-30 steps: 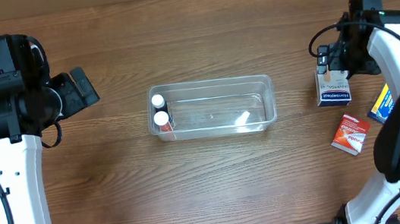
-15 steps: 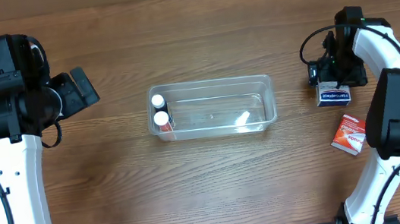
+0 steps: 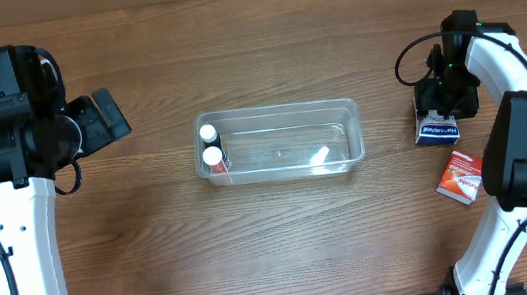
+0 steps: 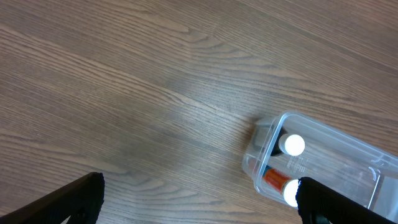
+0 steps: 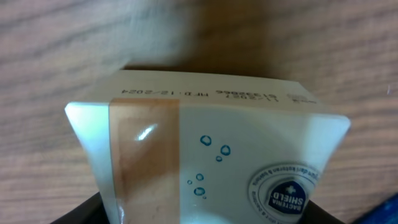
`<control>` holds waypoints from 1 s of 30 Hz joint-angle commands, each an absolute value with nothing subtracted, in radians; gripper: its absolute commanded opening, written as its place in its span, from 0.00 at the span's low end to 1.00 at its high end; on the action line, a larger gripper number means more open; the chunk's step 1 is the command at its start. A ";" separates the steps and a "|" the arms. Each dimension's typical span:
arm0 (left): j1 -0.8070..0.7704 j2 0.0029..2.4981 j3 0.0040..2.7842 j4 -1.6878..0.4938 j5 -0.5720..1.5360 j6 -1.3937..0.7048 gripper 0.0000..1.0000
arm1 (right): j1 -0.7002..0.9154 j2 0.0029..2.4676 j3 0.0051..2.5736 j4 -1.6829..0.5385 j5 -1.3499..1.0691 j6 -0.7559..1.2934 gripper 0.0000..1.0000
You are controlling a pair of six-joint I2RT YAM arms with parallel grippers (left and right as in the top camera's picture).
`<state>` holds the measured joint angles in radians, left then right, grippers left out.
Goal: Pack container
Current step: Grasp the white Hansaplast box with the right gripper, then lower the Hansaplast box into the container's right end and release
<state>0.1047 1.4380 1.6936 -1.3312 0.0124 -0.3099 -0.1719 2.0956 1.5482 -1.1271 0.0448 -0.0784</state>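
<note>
The container, a clear shallow tub, sits mid-table with two white-capped bottles at its left end. My right gripper is at the right side of the table, shut on a white and blue box that rests on the wood. In the right wrist view this box fills the frame, clamped between my right gripper's dark fingers. My left gripper hovers left of the tub, open and empty. In the left wrist view, the left gripper is wide apart, with the tub and bottle caps by its right finger.
A red and white box lies on the table just below the held box, beside the right arm. Both arm bases stand at the table's near corners.
My right gripper has dropped onto the white and blue box and closed on it; the box shifted slightly. The left arm has not moved.
</note>
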 commanded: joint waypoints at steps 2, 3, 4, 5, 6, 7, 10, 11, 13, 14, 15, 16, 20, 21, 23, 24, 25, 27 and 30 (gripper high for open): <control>0.106 1.438 1.712 -1.327 0.016 -0.284 1.00 | -0.113 1.895 1.639 -1.192 -0.003 -0.043 0.64; 0.106 1.438 1.712 -1.327 0.016 -0.284 1.00 | -0.092 1.849 1.647 -1.204 -0.007 -0.020 0.65; 0.106 1.438 1.712 -1.327 0.016 -0.284 1.00 | -0.072 1.813 1.651 -1.216 -0.014 -0.018 0.65; 0.106 1.438 1.712 -1.327 0.015 -0.284 1.00 | -0.048 1.773 1.653 -1.227 -0.022 -0.017 0.64; 0.106 1.438 1.712 -1.327 0.015 -0.284 1.00 | -0.012 1.723 1.653 -1.240 -0.025 0.000 0.64; 0.106 1.438 1.712 -1.327 0.015 -0.284 1.00 | 0.038 1.665 1.653 -1.262 -0.025 0.023 0.64; 0.106 1.438 1.712 -1.327 0.015 -0.284 1.00 | 0.164 1.575 1.652 -1.298 -0.025 0.117 0.64; 0.106 1.438 1.712 -1.327 0.015 -0.284 1.00 | 0.202 1.562 1.652 -1.304 -0.025 0.142 0.64; 0.106 1.438 1.712 -1.328 0.015 -0.284 1.00 | 0.284 1.558 1.648 -1.311 -0.024 0.220 0.64; 0.106 1.438 1.712 -1.328 0.015 -0.284 1.00 | 0.323 1.563 1.634 -1.303 -0.024 0.252 0.64; 0.106 1.438 1.712 -1.330 0.015 -0.284 1.00 | 0.344 1.567 1.621 -1.292 -0.020 0.272 0.64; 0.106 1.438 1.712 -1.331 0.014 -0.284 1.00 | 0.363 1.568 1.603 -1.276 -0.020 0.293 0.65; 0.106 1.438 1.712 -1.340 -0.008 -0.283 1.00 | 0.399 1.571 1.480 -1.159 -0.022 0.320 0.66; 0.106 1.438 1.712 -1.340 -0.008 -0.283 1.00 | 0.399 1.572 1.452 -1.133 -0.021 0.319 0.66; 0.106 1.438 1.712 -1.340 -0.007 -0.284 1.00 | 0.399 1.573 1.402 -1.085 -0.021 0.319 0.66; 0.106 1.438 1.712 -1.340 -0.007 -0.284 1.00 | 0.399 1.573 1.383 -1.066 -0.021 0.319 0.66; 0.106 1.438 1.712 -1.340 -0.007 -0.284 1.00 | 0.399 1.573 1.364 -1.046 -0.021 0.319 0.66; 0.106 1.438 1.712 -1.340 -0.007 -0.284 1.00 | 0.399 1.573 1.334 -1.015 -0.021 0.319 0.70; 0.106 1.438 1.712 -1.340 -0.007 -0.284 1.00 | 0.399 1.582 1.314 -0.995 -0.021 0.318 0.70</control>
<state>0.1047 1.4384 1.6936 -1.3396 0.0040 -0.3065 0.4000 1.5780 1.3281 -1.0119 -0.0223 0.3126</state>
